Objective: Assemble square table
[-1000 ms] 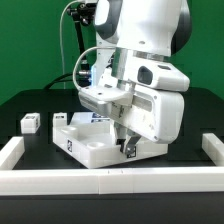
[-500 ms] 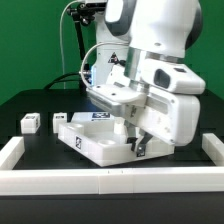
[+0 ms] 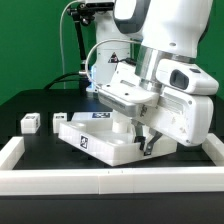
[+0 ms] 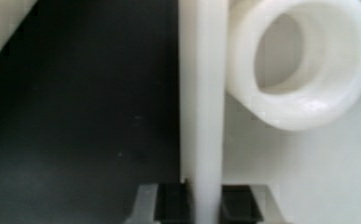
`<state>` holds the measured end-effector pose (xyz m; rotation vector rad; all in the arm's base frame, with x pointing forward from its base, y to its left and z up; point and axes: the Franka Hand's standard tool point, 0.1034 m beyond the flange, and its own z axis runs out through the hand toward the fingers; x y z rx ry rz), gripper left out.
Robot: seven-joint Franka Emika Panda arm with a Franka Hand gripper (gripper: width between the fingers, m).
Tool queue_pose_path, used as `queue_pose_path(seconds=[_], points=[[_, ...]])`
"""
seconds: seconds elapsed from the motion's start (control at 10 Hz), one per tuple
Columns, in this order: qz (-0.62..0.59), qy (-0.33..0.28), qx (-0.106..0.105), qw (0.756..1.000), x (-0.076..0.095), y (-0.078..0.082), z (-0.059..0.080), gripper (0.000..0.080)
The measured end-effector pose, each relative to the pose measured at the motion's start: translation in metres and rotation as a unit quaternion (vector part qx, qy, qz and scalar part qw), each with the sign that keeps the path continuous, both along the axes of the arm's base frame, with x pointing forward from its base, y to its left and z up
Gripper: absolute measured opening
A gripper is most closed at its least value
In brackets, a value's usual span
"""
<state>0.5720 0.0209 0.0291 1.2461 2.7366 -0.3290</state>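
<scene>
The square table's white slab (image 3: 100,143) lies on the black table, with a black-and-white tag on its near side. My gripper (image 3: 147,143) is at the slab's near right side in the exterior view. In the wrist view the gripper (image 4: 202,203) is shut on the slab's thin raised edge (image 4: 203,90), which runs between the two dark fingers (image 4: 159,203). A round raised corner socket (image 4: 310,60) sits beside that edge. Two small white tagged leg posts (image 3: 29,123) (image 3: 58,118) stand at the exterior view's left, apart from the slab.
A long low white wall (image 3: 100,180) borders the front of the work area, with end pieces at the left (image 3: 10,150) and right (image 3: 213,145). A black stand with cables (image 3: 75,50) rises at the back.
The arm has swung toward the exterior view's right and its wrist has turned. The gripped side of the slab has shifted slightly with it. The leg posts have not moved.
</scene>
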Motion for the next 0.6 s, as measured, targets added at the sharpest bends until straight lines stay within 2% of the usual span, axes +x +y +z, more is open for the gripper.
queue_pose_path(seconds=[0.2, 0.4, 0.6], points=[[0.071, 0.017, -0.007, 0.997, 0.000, -0.003, 0.000, 0.0063], [0.176, 0.041, -0.016, 0.983, -0.001, 0.009, -0.001, 0.0063], [0.268, 0.068, -0.035, 0.960, -0.004, 0.024, 0.000, 0.0063]])
